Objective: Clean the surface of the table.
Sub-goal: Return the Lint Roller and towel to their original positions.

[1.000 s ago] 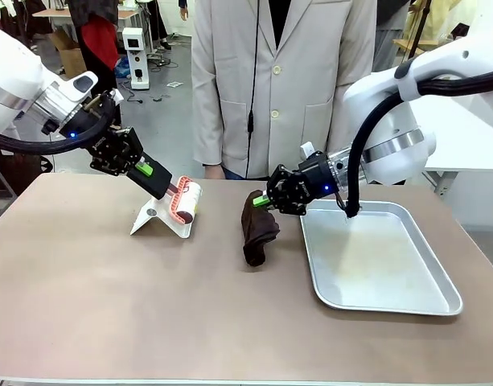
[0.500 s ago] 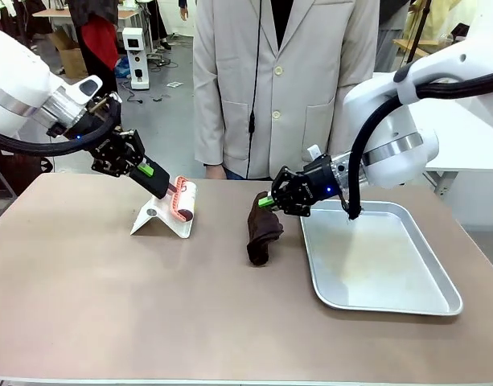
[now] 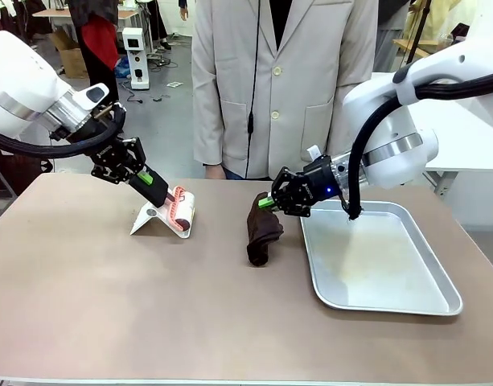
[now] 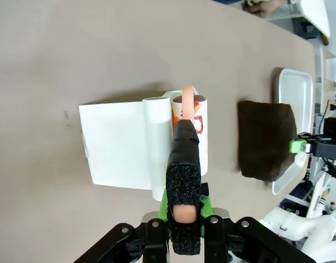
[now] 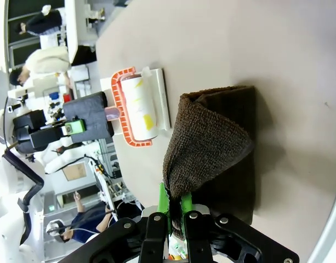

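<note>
The brownish table [image 3: 109, 305] carries a white folded stand [image 3: 152, 217] at left of centre. A lint roller [image 3: 182, 210] with an orange frame rests against that stand, and my left gripper [image 3: 150, 180] is shut on its black foam handle [image 4: 184, 175]. The roller's white drum [image 4: 191, 118] lies along the stand's [image 4: 115, 139] edge. My right gripper [image 3: 266, 201] is shut on the top corner of a dark brown cloth [image 3: 261, 231], which hangs down with its lower end on the table. In the right wrist view the cloth [image 5: 211, 148] drapes from the right gripper [image 5: 176, 211].
A shiny metal tray [image 3: 407, 301] lies at the right, its left rim close beside the cloth. A person in a pale coat [image 3: 282, 80] stands at the far edge, one hand [image 3: 215, 171] near the table. The near half of the table is bare.
My left gripper has tipped down, lowering the lint roller slightly. The right gripper nudged the cloth's top slightly right, then held still.
</note>
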### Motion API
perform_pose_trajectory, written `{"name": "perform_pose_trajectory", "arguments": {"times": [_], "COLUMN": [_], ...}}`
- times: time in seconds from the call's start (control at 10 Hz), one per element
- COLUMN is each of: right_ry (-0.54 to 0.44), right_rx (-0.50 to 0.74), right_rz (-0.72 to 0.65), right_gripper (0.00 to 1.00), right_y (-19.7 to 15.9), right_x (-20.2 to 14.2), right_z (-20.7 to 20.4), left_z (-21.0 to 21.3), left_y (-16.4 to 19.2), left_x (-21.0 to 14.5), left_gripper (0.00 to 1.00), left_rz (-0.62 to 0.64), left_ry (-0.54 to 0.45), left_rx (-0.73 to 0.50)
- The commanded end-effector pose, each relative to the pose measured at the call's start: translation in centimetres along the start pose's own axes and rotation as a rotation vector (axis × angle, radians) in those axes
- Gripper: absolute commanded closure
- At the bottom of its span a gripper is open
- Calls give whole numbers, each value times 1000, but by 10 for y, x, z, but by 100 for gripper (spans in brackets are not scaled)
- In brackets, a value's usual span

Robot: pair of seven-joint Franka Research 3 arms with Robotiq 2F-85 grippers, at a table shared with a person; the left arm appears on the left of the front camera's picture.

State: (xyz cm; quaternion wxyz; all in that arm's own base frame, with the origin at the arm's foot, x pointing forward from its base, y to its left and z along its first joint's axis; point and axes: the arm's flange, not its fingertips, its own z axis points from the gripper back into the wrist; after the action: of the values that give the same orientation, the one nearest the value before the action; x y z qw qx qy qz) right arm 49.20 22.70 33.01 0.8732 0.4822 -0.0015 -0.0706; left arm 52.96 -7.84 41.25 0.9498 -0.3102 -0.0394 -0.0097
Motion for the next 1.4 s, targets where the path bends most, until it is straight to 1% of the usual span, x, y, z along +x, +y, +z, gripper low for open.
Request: {"name": "perform_pose_trajectory", "arguments": {"times": [0.0, 0.2, 0.6, 0.7, 0.8, 0.9, 1.0, 1.1, 1.3], "right_ry": [-1, -1, 0, 21, 39, 48, 54, 53, 50], "right_rx": [5, 5, 0, -11, -20, -36, -37, -43, -112], "right_rz": [16, 16, 1, 1, 4, 5, 4, 3, 6], "right_gripper": [91, 91, 91, 91, 64, 34, 6, 0, 0], "right_y": [4, 4, 0, -2, -3, -4, -4, -4, -4], "right_x": [-1, -1, 0, 0, 0, 0, 0, 0, 0], "right_z": [2, 2, 0, -2, -3, -3, -3, -1, 3], "left_z": [0, -10, -18, -18, -18, -18, -17, -16, -9], "left_y": [-6, -7, -7, -7, -7, -6, -6, -6, -7], "left_x": [6, 8, 12, 12, 12, 12, 12, 11, 9], "left_gripper": [78, 78, 78, 78, 78, 26, 18, 0, 0], "left_rz": [4, 4, 14, 16, 15, 11, 9, 9, 6], "left_ry": [39, 48, 70, 72, 76, 82, 83, 79, 65], "left_rx": [44, 70, 78, 79, 82, 84, 85, 85, 80]}}
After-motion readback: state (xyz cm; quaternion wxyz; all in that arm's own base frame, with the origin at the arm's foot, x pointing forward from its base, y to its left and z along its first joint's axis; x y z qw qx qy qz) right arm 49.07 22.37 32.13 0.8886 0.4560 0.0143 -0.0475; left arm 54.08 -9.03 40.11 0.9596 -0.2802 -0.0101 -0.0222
